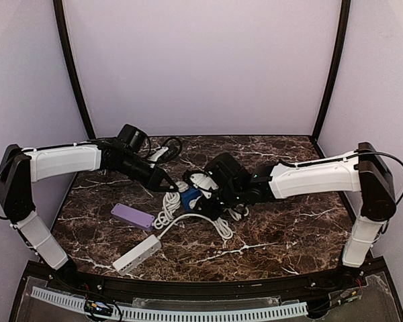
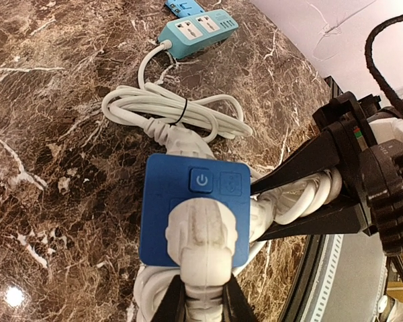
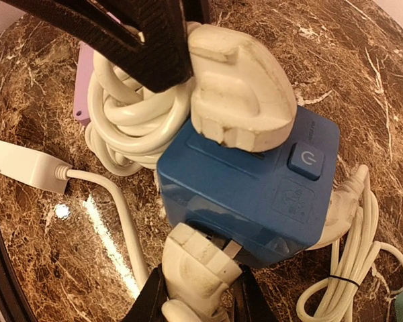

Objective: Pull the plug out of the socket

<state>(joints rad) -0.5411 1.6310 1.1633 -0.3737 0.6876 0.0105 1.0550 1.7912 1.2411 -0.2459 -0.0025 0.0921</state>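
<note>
Blue socket (image 1: 189, 196) at table (image 1: 289, 231) centre: left gripper (image 2: 196, 303) clamps its top plug (image 2: 200, 235), seated flush; right gripper (image 3: 197, 302) pinches the side plug (image 3: 198, 265), seemingly part-drawn with a pin (image 3: 232, 249) showing — so the pull is begun, not finished.

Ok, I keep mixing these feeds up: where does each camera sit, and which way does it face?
Top external: high behind the robot, looking down on the table; left arm and right arm meet at the socket.
Left wrist: on the left arm, looking along the left fingers at the top plug they pinch.
Right wrist: on the right arm, facing along its right fingers at the side plug.
Shared: both wrists see the socket.
</note>
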